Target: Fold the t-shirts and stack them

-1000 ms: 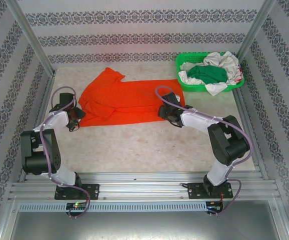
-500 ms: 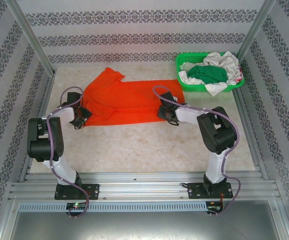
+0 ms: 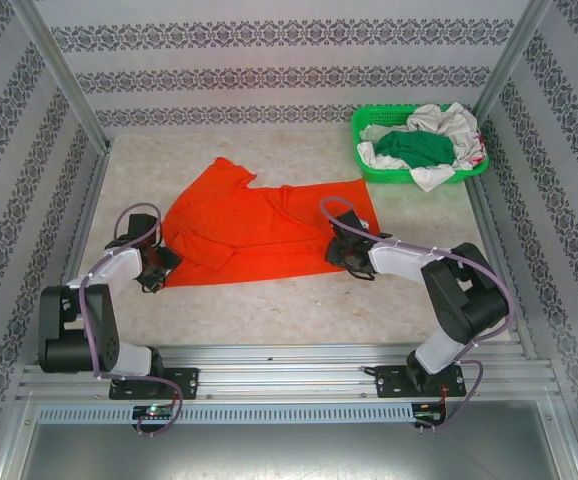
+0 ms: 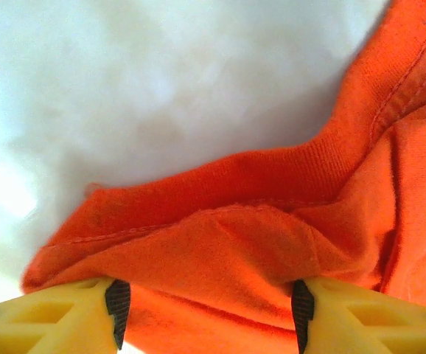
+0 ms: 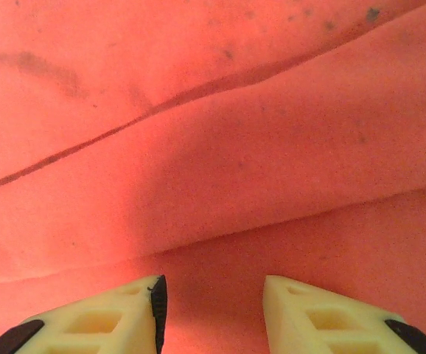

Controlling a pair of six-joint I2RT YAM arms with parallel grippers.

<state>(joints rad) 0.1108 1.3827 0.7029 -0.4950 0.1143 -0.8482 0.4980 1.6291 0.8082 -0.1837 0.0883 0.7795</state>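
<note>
Left pincer (image 4: 207, 306) is part open on the orange t-shirt (image 3: 259, 225); right pincer (image 5: 213, 295) (grip: cannot tell) rests on it; basket (image 3: 372, 125) stands well apart.

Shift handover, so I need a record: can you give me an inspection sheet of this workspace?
Surface: pale table, no spills seen.
Job's things: orange shirt spread out, creased; green shirt and white shirt heaped in basket.
Clutter: nothing seen.
Grippers: left gripper jaws apart on a bunched shirt edge; right gripper jaws apart on the orange shirt, grip unclear.
Cables: purple cables looped along both arms.
Surroundings: patterned walls, metal frame.
</note>
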